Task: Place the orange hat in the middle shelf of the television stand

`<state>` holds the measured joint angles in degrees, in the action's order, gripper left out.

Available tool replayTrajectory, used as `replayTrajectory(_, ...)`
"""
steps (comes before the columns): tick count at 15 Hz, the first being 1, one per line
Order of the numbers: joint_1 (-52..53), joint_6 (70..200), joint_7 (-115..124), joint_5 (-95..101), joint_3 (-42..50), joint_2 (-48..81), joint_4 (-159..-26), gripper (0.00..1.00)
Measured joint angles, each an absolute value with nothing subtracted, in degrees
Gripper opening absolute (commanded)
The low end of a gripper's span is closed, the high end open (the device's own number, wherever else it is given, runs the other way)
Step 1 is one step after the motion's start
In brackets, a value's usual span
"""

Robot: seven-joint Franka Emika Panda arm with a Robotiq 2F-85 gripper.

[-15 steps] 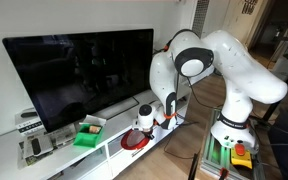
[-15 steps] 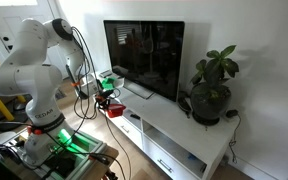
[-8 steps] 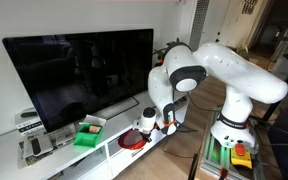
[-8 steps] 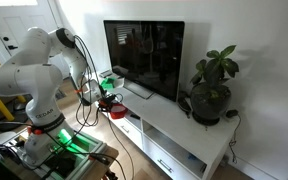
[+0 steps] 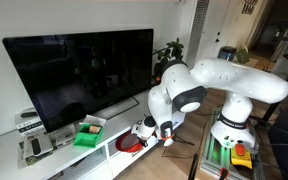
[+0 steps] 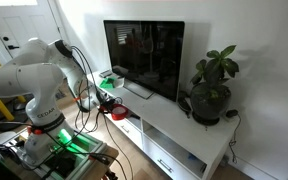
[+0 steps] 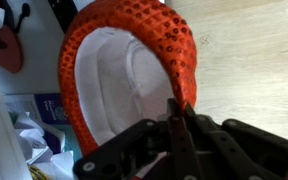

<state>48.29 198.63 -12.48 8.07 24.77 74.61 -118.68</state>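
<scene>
At the front edge of the television stand (image 5: 59, 158), near the end closest to the robot base, the gripper (image 5: 149, 131) has its jaws pressed together on the brim of the orange hat (image 5: 132, 143). Hat hangs tilted, just off the stand's front, just below its top board. Wrist view: the hat's pale inside faces the camera, and the fingers (image 7: 172, 130) pinch its red mesh rim. On the stand's top sit a green box (image 5: 89, 133), a TV (image 5: 74, 75) and, at the far end, a plant (image 6: 212, 88).
</scene>
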Motion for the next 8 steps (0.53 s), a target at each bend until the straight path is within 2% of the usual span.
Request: replayTrajectory(8, 56.5, 200.3, -12.5, -3.6, 30.5, 81.9, -113.2, 0.01)
